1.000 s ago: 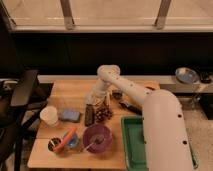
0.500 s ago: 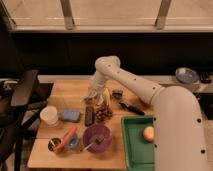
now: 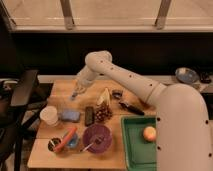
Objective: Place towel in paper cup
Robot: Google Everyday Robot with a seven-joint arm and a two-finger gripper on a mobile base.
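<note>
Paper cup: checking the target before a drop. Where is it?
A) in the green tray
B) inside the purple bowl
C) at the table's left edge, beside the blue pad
C: the paper cup stands by the left edge next to the blue pad; the gripper hangs farther back over the table.

Wooden table (image 3: 60, 90) carries: blue pad (image 3: 70, 116) at left, dark flat bar (image 3: 89, 115) just beside it, dark grape cluster (image 3: 104, 113) with a pale yellow item (image 3: 104, 96) behind it, black-handled tool (image 3: 131, 108) further right. Front edge: purple bowl (image 3: 97, 138) with a utensil in it, orange stick-shaped item (image 3: 65, 139) next to a small dark round tin (image 3: 53, 144). Green tray (image 3: 131, 150) at right holds one round yellow-red fruit (image 3: 149, 133); black chair (image 3: 22, 95) stands left of the table, grey-blue dish (image 3: 186, 75) on the far-right ledge.
</note>
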